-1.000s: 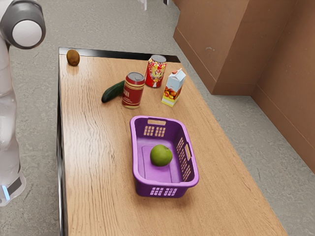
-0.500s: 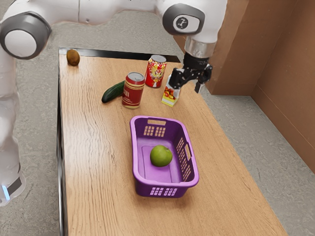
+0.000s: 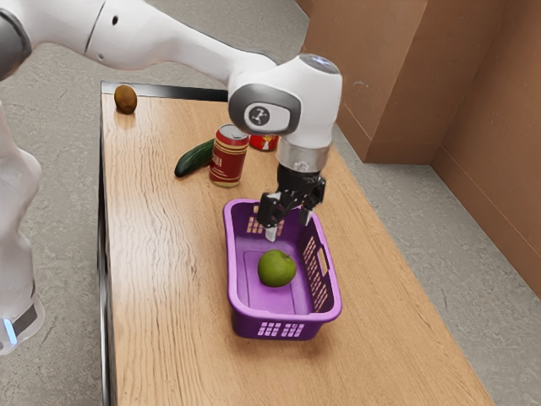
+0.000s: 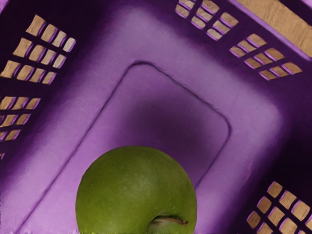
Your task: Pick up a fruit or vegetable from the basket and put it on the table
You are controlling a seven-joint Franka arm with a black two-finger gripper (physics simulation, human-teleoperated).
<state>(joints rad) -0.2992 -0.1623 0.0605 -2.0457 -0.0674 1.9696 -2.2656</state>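
Wood, Purple Plastic and a Grasp Not Yet Made

Pale-brown grained wooden table point(image 3: 169, 254) underlies the work; the white, smooth-shelled jointed arm point(image 3: 169, 38) reaches across it; the purple, pierced-walled plastic basket point(image 3: 272, 313) stands upright on the wood; the black two-finger gripper point(image 3: 289, 225) hangs over the basket's end nearer the dark-red metal can point(image 3: 228, 161), its fingers parted and nothing between them; the round, glossy green fruit point(image 3: 276, 269) lies on the basket's floor, apart from the gripper.

I judge this the approach, before any grasp; the next move calls for centring over the fruit, then lowering with a finger on each side, clear of the walls.
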